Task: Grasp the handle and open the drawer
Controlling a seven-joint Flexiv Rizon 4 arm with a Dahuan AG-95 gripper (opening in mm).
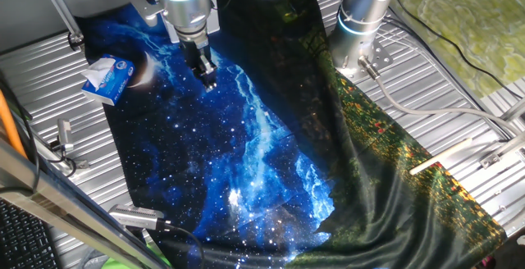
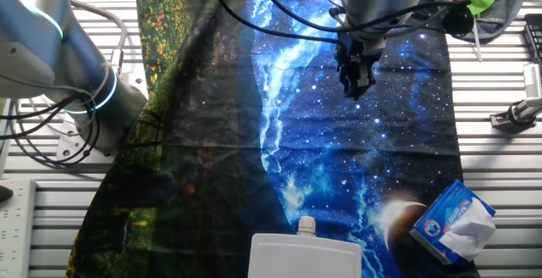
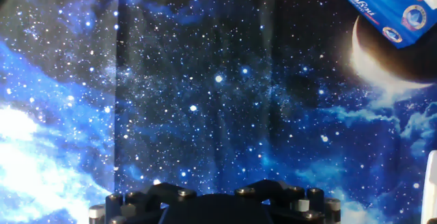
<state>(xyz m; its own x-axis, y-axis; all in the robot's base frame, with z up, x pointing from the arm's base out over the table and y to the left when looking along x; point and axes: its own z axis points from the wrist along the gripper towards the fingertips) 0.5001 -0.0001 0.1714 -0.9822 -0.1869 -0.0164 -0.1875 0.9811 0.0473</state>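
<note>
1. Drawer (image 2: 305, 257), a light-grey boxy unit, shows best in the other fixed view, at the bottom edge of the frame, standing on the starry blue cloth (image 2: 356, 142) well apart from the hand (image 2: 356, 89), with a small pale knob-like handle (image 2: 306, 225) on the side turned toward the hand.
2. In one fixed view the hand (image 1: 207, 79) hangs over the cloth with its dark fingers pointing down, nothing between them; the drawer shows partly in that view, behind the hand.
3. The fingers are partly spread, though both fixed views show them as a dark narrow cluster.
4. A blue-and-white tissue pack (image 1: 107, 78) lies to one side of the hand, at the edge of the cloth, partly on the ribbed metal table (image 1: 49, 80); in the other fixed view the pack (image 2: 455, 222) sits near the drawer, apart from it.
5. In the hand view the tissue pack (image 3: 386, 5) shows at the upper right corner, beside a printed crescent moon (image 3: 382, 63).
</note>
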